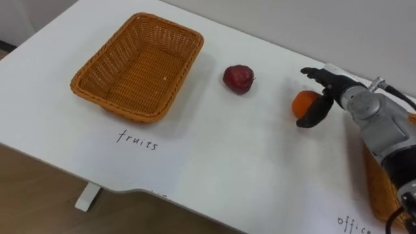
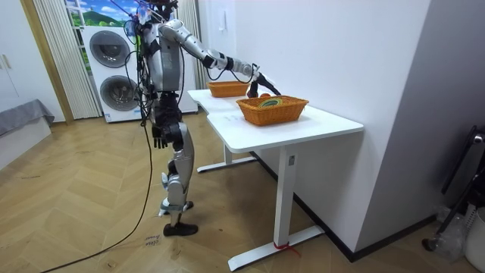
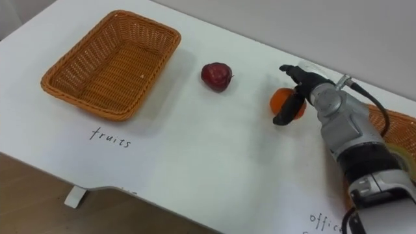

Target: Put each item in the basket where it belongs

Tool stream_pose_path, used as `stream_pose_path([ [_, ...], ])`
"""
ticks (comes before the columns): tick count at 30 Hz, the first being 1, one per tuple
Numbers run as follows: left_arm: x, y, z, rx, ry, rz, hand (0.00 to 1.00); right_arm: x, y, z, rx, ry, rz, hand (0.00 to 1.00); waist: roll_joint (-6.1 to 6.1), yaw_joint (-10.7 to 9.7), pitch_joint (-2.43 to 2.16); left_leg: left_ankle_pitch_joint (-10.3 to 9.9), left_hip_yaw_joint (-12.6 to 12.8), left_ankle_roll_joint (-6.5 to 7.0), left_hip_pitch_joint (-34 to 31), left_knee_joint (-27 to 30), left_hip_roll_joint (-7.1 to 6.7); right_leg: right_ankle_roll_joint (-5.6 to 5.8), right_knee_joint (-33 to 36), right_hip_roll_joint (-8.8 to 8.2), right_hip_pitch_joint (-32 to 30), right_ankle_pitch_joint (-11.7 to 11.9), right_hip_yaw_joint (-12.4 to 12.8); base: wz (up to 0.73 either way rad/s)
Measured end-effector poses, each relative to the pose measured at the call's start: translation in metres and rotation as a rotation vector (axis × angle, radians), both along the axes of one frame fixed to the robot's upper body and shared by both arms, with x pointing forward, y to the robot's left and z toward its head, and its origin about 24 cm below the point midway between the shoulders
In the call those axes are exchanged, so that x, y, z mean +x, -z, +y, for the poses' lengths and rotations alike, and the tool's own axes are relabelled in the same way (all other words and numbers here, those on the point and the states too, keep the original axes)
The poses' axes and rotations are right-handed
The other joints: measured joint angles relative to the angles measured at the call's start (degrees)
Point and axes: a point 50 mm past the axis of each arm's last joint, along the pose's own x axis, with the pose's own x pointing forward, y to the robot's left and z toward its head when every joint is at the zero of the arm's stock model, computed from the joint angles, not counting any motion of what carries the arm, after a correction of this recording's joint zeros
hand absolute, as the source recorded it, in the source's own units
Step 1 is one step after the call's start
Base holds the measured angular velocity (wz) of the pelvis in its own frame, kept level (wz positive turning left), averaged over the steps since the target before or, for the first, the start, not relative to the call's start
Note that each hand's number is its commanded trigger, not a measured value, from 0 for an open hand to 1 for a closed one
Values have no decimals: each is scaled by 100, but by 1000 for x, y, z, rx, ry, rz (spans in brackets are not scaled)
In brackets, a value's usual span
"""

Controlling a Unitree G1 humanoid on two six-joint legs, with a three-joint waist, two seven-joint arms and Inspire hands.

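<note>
The white desk (image 1: 214, 156) stands against a plain wall (image 2: 341, 53) on a wood floor (image 2: 91, 197); the empty fruits basket (image 1: 133, 112) lies at ten o'clock from the right hand (image 1: 338, 88), past the apple (image 1: 238, 78). That hand, the nearer one, is spread about the orange (image 1: 303, 104) on the desk, fingers at its twelve o'clock, thumb at six; the left hand (image 2: 158, 138) hangs at the hip.

The desk (image 1: 214, 156) is plain white with black handwritten lettering. The left basket (image 1: 136, 65) is orange-brown woven wicker; the right basket (image 1: 376, 188) has the same weave and colour. The apple (image 1: 238, 78) is dark red, the orange (image 1: 302, 103) bright orange. The robot hand (image 1: 333, 84) is black, its wrist silver-grey. The floor (image 2: 76, 205) is light brown herringbone wood.
</note>
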Motion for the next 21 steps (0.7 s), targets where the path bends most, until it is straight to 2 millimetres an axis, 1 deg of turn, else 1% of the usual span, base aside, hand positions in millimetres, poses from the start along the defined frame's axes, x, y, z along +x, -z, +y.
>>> stream_pose_path([
  [4, 1, 0, 0, -1, 0, 0, 0, 4, -5, 0, -6, 2, -20, 0, -9, 4, 4, 1, 7, 0, -29, 14, -2, 0, -1, -3, -29, 0, -1, 0],
  [10, 3, 1, -3, -9, 27, -1, 0, 4, -2, 3, -36, -14, -25, 0, -10, -16, 6, 1, 6, 0, -88, 50, -1, 0, 0, -4, -75, 0, -14, 0],
  [14, 3, 2, -4, -11, 44, 3, 0, 5, -3, 3, -40, -8, -36, 0, -10, -18, 15, 0, 6, 0, -169, 92, -1, -1, 5, -9, -131, 1, -59, 0],
  [21, 5, 1, -4, -12, 47, -6, 0, 5, -3, 2, -71, -12, -36, 0, -53, 10, 21, 1, 16, -2, -284, 95, 9, -16, 21, -3, -266, 10, -46, -1],
])
